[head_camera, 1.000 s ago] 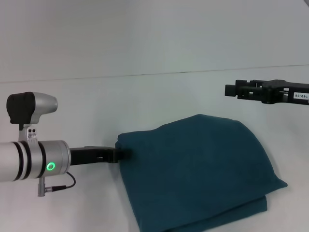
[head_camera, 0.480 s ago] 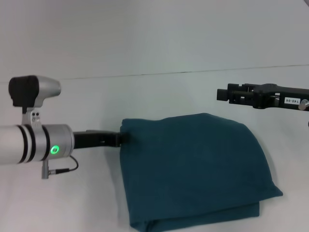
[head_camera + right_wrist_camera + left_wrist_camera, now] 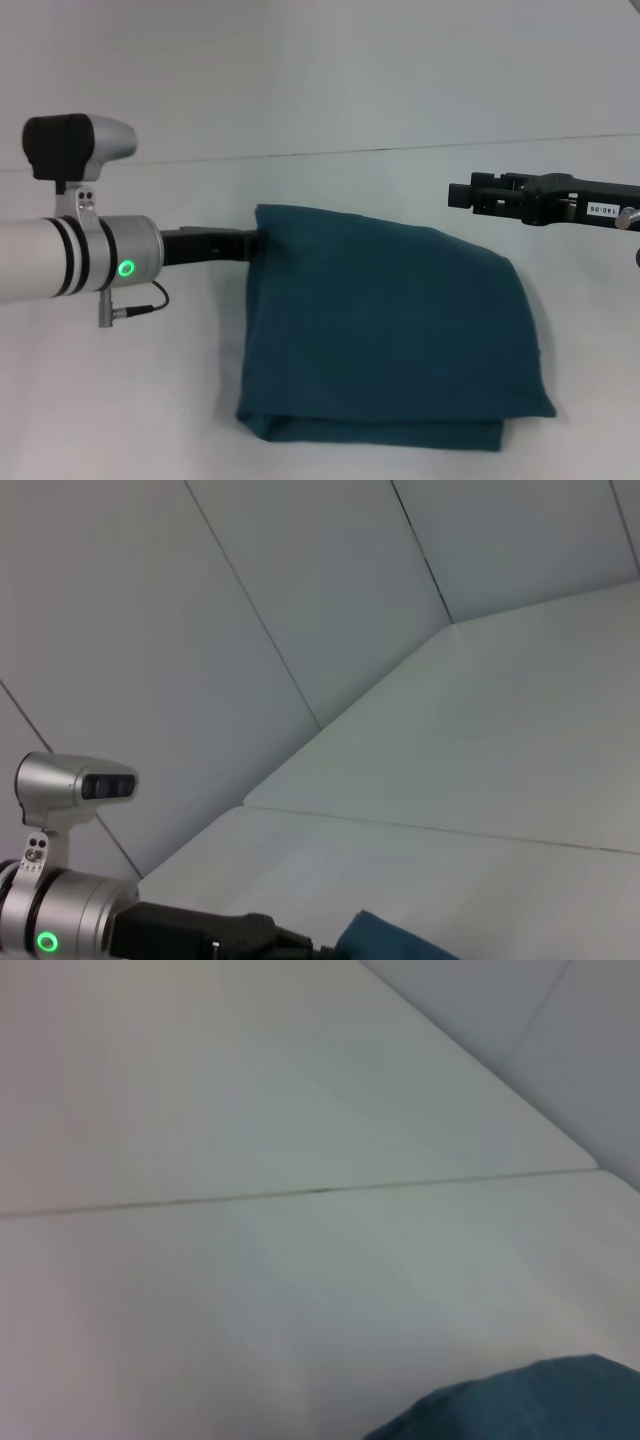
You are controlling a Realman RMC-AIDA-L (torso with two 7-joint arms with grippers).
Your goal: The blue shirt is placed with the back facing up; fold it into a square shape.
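The blue shirt (image 3: pixel 390 320) lies folded in layers on the white table, a dark teal, roughly rectangular bundle. My left gripper (image 3: pixel 252 243) reaches in from the left and is shut on the shirt's far left corner, holding that corner slightly raised. The right wrist view shows the same grip, with the left gripper (image 3: pixel 300 942) meeting the shirt (image 3: pixel 385 940) at the picture's edge. A small part of the shirt (image 3: pixel 520 1405) appears in the left wrist view. My right gripper (image 3: pixel 460 193) hovers beyond the shirt's far right corner, apart from the fabric.
The white table (image 3: pixel 150 400) extends around the shirt on all sides. A thin dark seam (image 3: pixel 330 153) runs across it behind the shirt. A pale wall (image 3: pixel 300 590) rises beyond the table.
My left gripper has carried the shirt's corner farther from me. The bundle has turned slightly and its near edge has shifted left. The right gripper edged left, then held still.
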